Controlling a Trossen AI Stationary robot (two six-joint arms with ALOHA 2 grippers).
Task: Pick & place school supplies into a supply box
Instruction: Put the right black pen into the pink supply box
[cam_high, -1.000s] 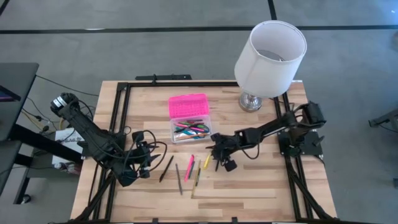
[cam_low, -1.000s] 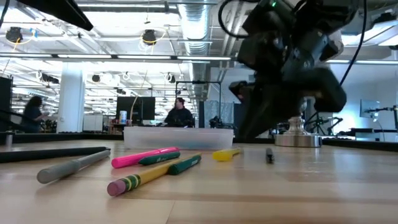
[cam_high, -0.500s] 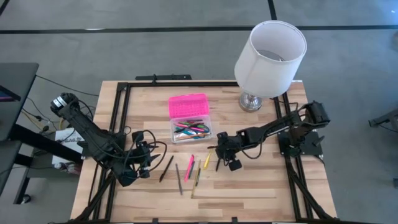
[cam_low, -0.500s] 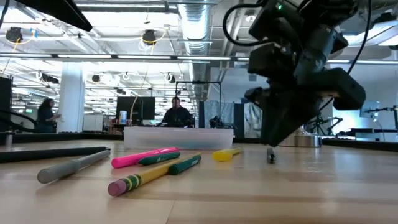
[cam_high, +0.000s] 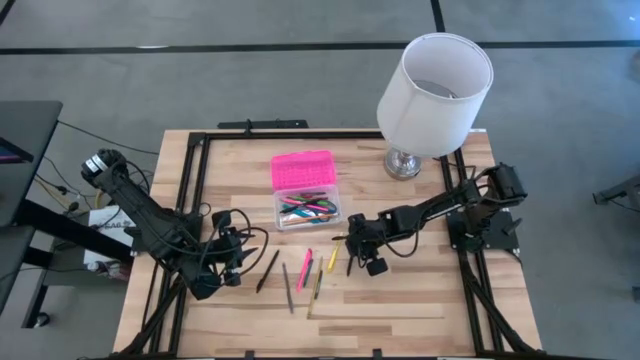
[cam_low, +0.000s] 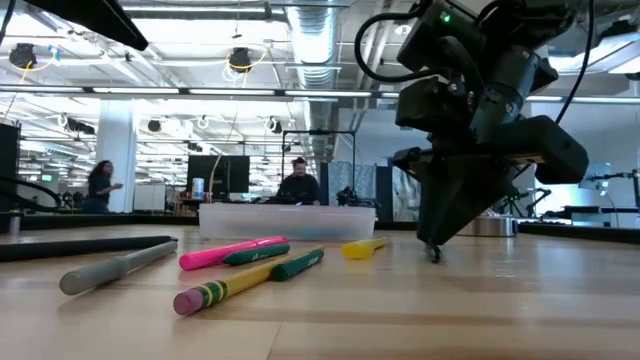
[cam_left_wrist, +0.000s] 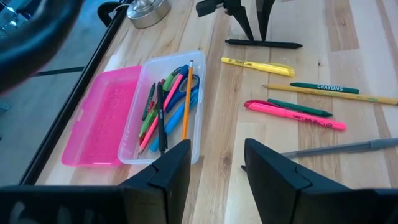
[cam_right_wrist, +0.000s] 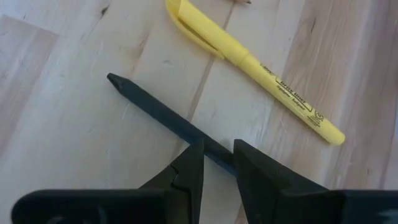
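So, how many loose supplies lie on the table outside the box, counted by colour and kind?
Black pens: 2
Yellow highlighter: 1
Yellow pencil: 1
Pink highlighter: 1
Green pens/crayons: 2
Grey pen: 1
Total: 8

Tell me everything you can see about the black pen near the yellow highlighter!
The black pen is thin, dark and matte, probably plastic, tapering to a pointed end. It lies flat on the wooden table, beside the yellow highlighter without touching it, outside the supply box. The right tool is down over it, one finger on each side of its barrel. Whether the fingers actually press the pen can't be told. The left tool waits farther off, open.
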